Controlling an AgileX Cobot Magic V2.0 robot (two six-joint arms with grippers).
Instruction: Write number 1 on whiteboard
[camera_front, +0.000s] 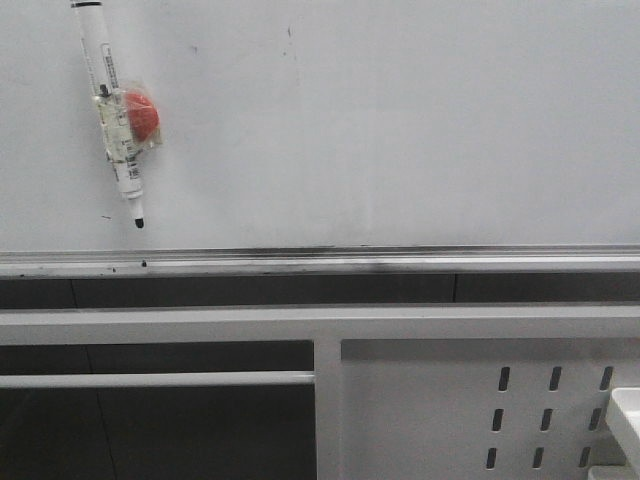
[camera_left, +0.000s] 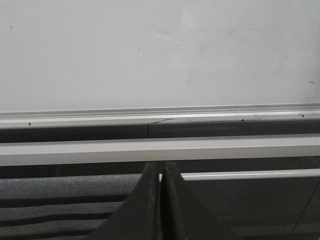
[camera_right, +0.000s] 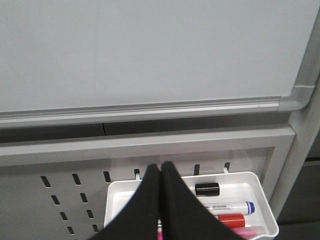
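The whiteboard fills the upper front view, with its smudged silver edge rail along the bottom. The number 1 is out of view; only tiny dark specks show. A white-bodied marker, with a red round magnet taped to it, clings to the board at upper left, black tip down. Neither gripper appears in the front view. My left gripper is shut and empty, below the whiteboard. My right gripper is shut, below the whiteboard and over a white tray.
The tray holds a black cap, a blue-capped marker and a red marker; a pink sliver shows through the finger gap. A white perforated frame runs under the board, with the tray's corner at far right.
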